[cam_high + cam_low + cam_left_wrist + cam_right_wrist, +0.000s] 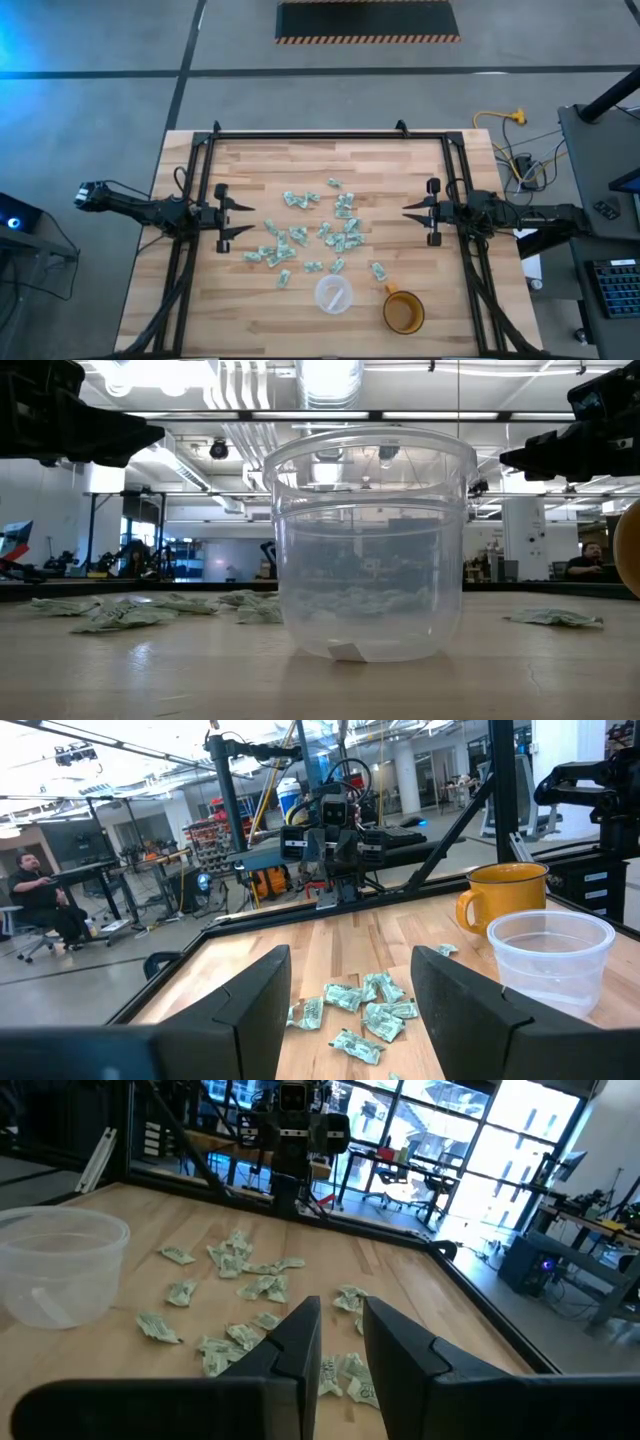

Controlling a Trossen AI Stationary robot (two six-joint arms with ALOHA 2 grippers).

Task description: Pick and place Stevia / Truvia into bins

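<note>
The worktop (250, 320) is pale wood with a dark frame along its edges. The left arm reaches in from the left side, the right arm from the right, and they face each other across the middle.

The sachets (318, 233) lie scattered on the worktop's centre, between the two tools and apart from both. From the left wrist view the sachets (365, 1010) lie ahead of the fingers; from the right wrist view they (245, 1275) spread out beyond the fingertips, some close under them.

The cup (334, 294) stands upright near the front edge, just past the sachet patch. An orange mug (403, 312) stands just beside it on the right. In the low view the cup (368, 550) fills the centre, with one small white piece lying on its bottom. The cup (548, 960) and mug (502, 892) both show in the left wrist view, and the cup (58, 1270) in the right.

The left tool (240, 217) hangs at the left of the sachets, its fingers (250, 995) spread wide, holding and touching nothing. The right tool (412, 212) hangs at the right of them, its fingers (295, 1345) close together with a narrow gap, nothing between them.
</note>
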